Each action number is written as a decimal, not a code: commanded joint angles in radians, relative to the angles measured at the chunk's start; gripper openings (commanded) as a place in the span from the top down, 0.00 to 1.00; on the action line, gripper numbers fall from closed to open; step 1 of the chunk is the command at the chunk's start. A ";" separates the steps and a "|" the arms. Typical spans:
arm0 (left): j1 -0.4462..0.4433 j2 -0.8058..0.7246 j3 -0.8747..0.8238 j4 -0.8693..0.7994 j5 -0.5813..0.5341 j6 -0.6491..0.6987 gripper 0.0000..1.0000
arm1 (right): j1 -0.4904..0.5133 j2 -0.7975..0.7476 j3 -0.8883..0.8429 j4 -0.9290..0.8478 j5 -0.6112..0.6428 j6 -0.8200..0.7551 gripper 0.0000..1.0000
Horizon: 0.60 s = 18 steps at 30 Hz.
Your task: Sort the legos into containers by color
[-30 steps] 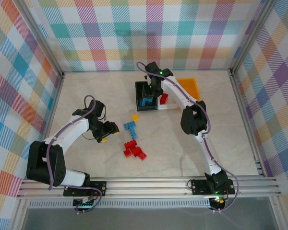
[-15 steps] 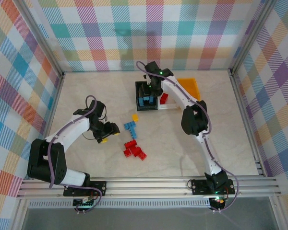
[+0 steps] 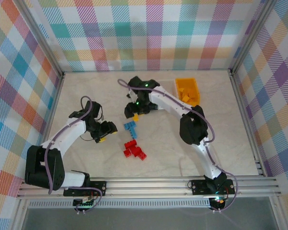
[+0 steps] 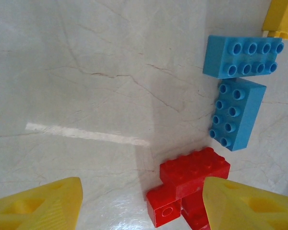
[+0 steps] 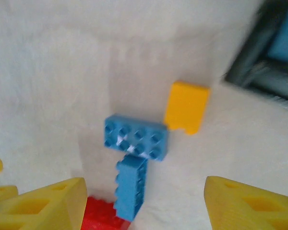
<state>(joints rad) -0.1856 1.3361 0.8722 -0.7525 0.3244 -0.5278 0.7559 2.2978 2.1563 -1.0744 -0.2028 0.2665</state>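
Top external view: your left hand [image 3: 104, 130] sits low over the counter [image 3: 86, 91] just left of the loose legos [image 3: 130, 143], and your right hand [image 3: 133, 109] hangs on the far side of them, right by the yellow brick [image 3: 135, 117]. Just in front of that yellow one you've got two blue bricks [image 3: 130, 127] touching each other, then a red cluster [image 3: 138, 153] a bit nearer the front edge. The orange bin [image 3: 187, 81] is off at the back right with a few yellow pieces [image 3: 185, 97] inside it. Your left wrist cam shows its yellow fingers [image 4: 38, 206] spread apart with nothing pinched, bare counter between them and the red cluster poking up next to one finger. Your right wrist cam is blurry, but same deal: fingers [image 5: 43, 206] wide apart, holding nothing, looking down on the blue bricks and the yellow brick beside them, with a dark bin [image 5: 264, 52] holding something blue up in the top right corner.
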 commanded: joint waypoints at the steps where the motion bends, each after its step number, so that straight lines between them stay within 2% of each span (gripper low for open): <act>1: 0.030 -0.055 -0.039 0.001 0.003 -0.023 0.32 | 0.029 -0.021 -0.038 -0.034 -0.054 0.008 0.32; 11: 0.053 -0.133 -0.125 0.034 0.022 -0.049 0.29 | 0.056 0.018 -0.058 -0.079 0.009 0.004 0.25; 18: 0.054 -0.147 -0.153 0.054 0.025 -0.065 0.29 | 0.056 0.057 -0.044 -0.084 0.011 -0.003 0.24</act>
<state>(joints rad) -0.1467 1.1992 0.7273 -0.7097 0.3328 -0.5800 0.8165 2.3188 2.1059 -1.1275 -0.1940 0.2729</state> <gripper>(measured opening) 0.713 0.758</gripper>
